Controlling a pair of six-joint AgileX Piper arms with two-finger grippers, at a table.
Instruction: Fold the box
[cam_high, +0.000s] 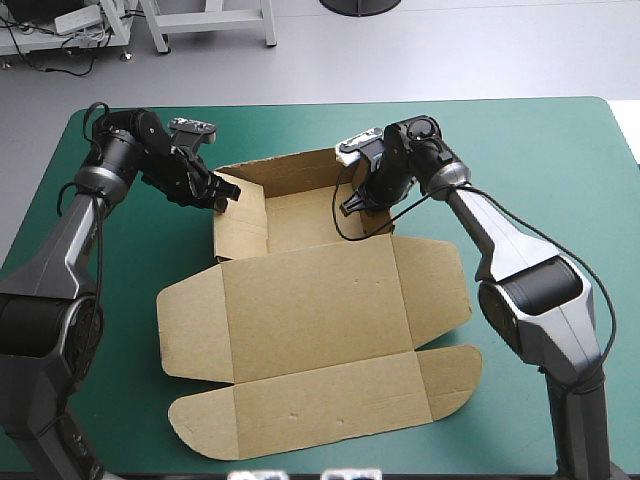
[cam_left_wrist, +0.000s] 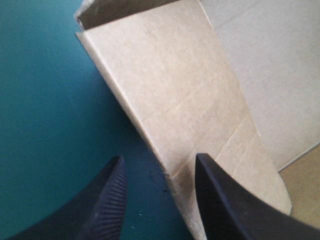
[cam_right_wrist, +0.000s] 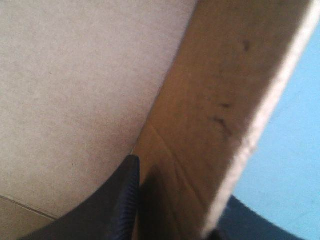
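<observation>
The brown box (cam_high: 318, 300) lies mid-table. Its far part forms an open tray with raised walls, and the lid and flaps lie flat toward the near edge. My left gripper (cam_high: 224, 191) is at the tray's left wall (cam_left_wrist: 175, 85). It stands open (cam_left_wrist: 159, 165), the wall's top edge running between the black fingers and close to one of them. My right gripper (cam_high: 363, 204) is at the tray's right wall (cam_right_wrist: 215, 100). One finger is inside the tray, the other is mostly hidden outside the wall, and the gripper is partly open.
Teal-green cover (cam_high: 540, 160) shows on both sides of the box and beyond the tray's far wall. The lid's rounded flaps (cam_high: 190, 335) reach toward the near edge.
</observation>
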